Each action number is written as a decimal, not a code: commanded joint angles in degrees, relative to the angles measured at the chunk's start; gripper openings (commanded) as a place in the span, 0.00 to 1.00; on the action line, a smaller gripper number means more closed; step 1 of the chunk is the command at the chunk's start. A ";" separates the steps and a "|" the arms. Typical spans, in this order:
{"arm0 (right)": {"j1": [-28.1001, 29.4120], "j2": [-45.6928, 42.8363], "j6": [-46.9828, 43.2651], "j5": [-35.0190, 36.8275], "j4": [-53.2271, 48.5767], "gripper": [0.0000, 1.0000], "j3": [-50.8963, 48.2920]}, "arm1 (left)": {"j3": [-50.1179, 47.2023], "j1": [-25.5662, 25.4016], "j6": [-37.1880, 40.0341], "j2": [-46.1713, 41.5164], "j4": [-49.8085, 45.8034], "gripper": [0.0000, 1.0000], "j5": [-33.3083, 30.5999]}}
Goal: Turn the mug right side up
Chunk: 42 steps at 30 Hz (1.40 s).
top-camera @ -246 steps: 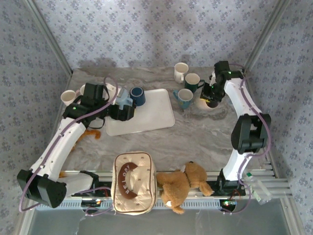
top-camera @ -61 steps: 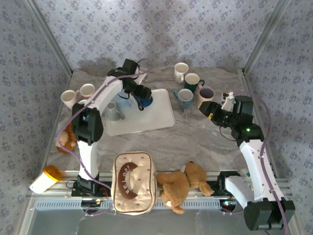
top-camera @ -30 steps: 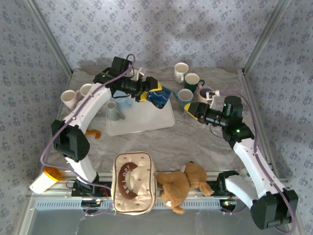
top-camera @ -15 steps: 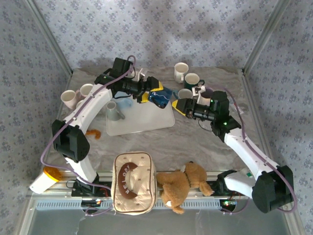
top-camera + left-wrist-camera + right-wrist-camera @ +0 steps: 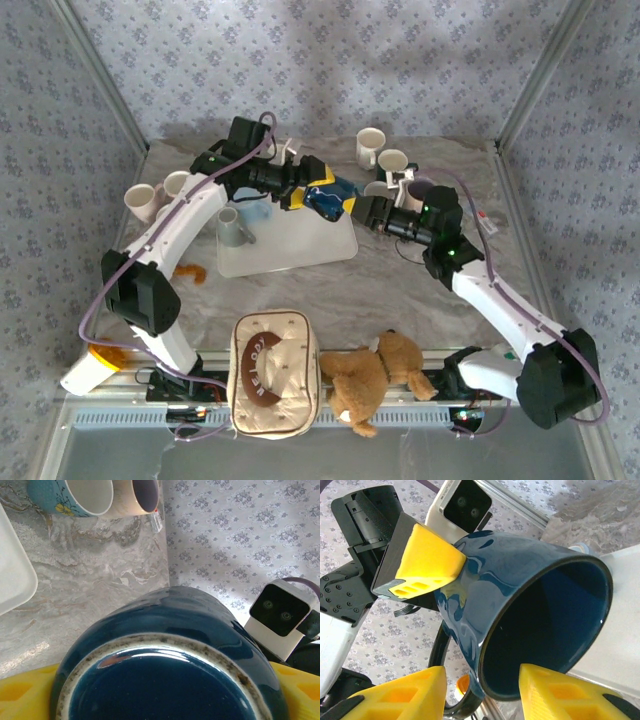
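Mug [image 5: 328,198] on its side in mid-air over the tray [image 5: 290,255] edge, clamped near the base by the left hand [image 5: 312,192], right hand [image 5: 482,690] pads apart astride the rim; risk of drop onto worktop [image 5: 400,290] if released before second grip firm.

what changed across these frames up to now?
The left gripper took hold of the dark blue mug on the white tray and lifted it rightward to the tray's edge. The right gripper left the mugs at the back right and swung left; its jaws now stand either side of the mug's rim, not visibly clamped. Unchanged: cream mug, teddy bear, pouch.
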 commanded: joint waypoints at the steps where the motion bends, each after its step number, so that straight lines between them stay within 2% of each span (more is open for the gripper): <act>1: 1.02 0.95 -1.02 1.49 5.41 0.40 1.25 | 3.05 -0.64 -0.56 -2.99 2.20 0.64 3.07; 7: 2.46 2.17 -1.76 2.11 11.48 0.33 0.66 | 2.74 -0.79 -0.02 -3.34 1.42 0.64 3.12; 13: 3.38 2.85 -2.36 3.42 14.62 0.31 0.16 | 2.43 -0.78 0.13 -3.51 1.18 0.65 3.20; 17: 3.66 3.07 -3.19 3.37 14.84 0.26 0.33 | 2.40 -0.79 0.17 -3.42 1.11 0.66 3.37; 28: 4.14 3.43 -5.57 2.62 16.21 0.07 0.71 | 3.44 -0.77 2.13 -0.90 -1.29 0.83 4.42; 35: 4.01 3.85 -6.64 2.24 16.43 0.04 1.16 | 4.49 -0.63 4.42 -1.14 -2.95 0.99 2.24; 42: 4.03 3.57 -7.17 2.72 14.43 0.03 1.11 | 5.23 0.73 9.52 -0.97 -7.76 1.00 0.45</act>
